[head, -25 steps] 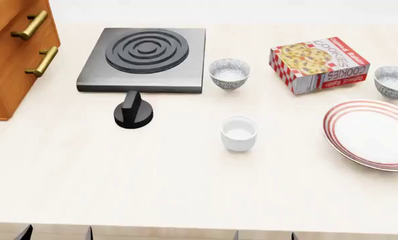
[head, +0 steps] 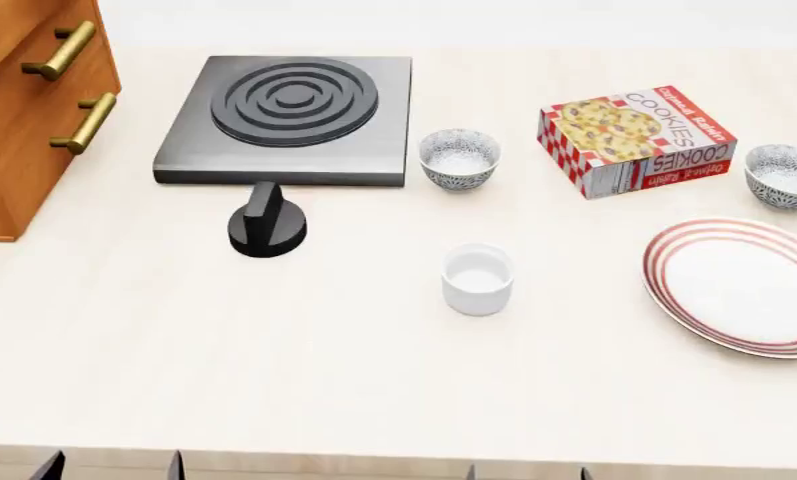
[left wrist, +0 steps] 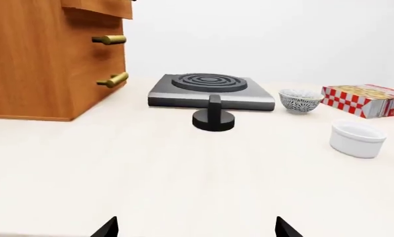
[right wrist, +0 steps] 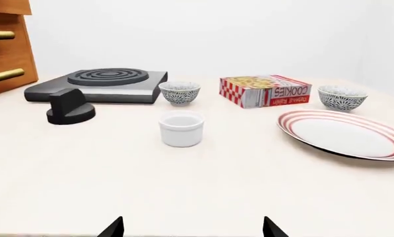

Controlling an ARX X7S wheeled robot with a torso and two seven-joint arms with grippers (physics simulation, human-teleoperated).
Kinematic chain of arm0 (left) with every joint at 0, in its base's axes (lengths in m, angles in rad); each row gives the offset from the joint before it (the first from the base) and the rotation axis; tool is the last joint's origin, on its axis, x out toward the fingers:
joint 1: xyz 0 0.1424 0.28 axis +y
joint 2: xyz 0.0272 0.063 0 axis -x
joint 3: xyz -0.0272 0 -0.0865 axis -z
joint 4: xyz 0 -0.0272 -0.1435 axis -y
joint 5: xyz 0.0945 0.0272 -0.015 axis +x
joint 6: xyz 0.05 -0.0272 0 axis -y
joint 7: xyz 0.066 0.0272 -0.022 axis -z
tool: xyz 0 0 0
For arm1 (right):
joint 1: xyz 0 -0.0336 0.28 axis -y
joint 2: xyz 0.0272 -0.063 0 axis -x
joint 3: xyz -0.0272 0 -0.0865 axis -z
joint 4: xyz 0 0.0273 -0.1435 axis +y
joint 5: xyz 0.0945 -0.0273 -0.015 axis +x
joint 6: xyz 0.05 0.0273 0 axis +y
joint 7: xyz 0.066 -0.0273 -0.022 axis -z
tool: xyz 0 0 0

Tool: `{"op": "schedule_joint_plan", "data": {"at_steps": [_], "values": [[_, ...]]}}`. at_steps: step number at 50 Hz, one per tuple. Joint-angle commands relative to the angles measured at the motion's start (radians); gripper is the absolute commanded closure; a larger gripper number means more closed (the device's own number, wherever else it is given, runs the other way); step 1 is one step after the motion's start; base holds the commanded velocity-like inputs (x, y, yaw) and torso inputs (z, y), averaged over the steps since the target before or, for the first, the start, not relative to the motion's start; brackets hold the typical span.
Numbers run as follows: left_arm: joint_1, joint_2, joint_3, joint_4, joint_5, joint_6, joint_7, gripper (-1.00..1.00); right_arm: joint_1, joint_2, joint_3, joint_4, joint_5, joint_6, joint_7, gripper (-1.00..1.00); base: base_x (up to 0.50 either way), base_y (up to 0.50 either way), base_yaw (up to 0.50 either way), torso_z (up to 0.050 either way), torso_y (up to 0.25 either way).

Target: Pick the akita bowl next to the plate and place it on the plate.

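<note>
Nearest me, both grippers sit low at the table's near edge: left gripper (left wrist: 193, 229) and right gripper (right wrist: 191, 228) each show only two dark fingertips spread wide apart w/ nothing between them, so I read both as open and empty. Next out on the cream countertop (head: 238, 360) is the plain white ramekin (head: 478, 279), roughly center, w/ the black knob (head: 267, 222) off to its left. The plate (head: 741, 287) lies flat on the right, bare. Just beyond the plate, near its far rim but not touching, is the akita bowl (head: 784, 175), upright, at the view's right edge. Its look-alike bowl (head: 460, 158) stands beside the stove burner (head: 290, 118). The cookie box (head: 636, 138) lies between the two bowls. Far left is the wood cabinet (head: 31, 110) w/ brass handles.
</note>
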Motion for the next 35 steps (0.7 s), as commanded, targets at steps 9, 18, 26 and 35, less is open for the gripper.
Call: {"op": "schedule_joint_plan", "data": {"at_steps": [9,18,26,35], "values": [[0.004,-0.089,-0.070,0.326,-0.357,-0.287,0.011,-1.00,-0.020,0.033,0.009,-0.156,0.192,0.099,-0.022,-1.00,0.00,0.00,0.00,0.000,0.000],[-0.088,-0.155,-0.214,0.359,-0.536,-0.456,-0.065,-1.00,0.001,0.073,0.028,-0.495,0.367,0.350,0.020,-1.00,0.00,0.00,0.00,0.000,0.000],[-0.109,-0.227,-0.328,0.345,-0.559,-0.447,-0.086,-1.00,0.111,0.107,0.055,-0.701,0.519,0.549,0.089,-1.00,0.00,0.00,0.00,0.000,0.000],[-0.106,-0.243,-0.355,0.241,-0.517,-0.347,-0.026,-1.00,0.212,0.119,0.125,-0.762,0.651,0.604,0.118,-1.00,0.00,0.00,0.00,0.000,0.000]]}}
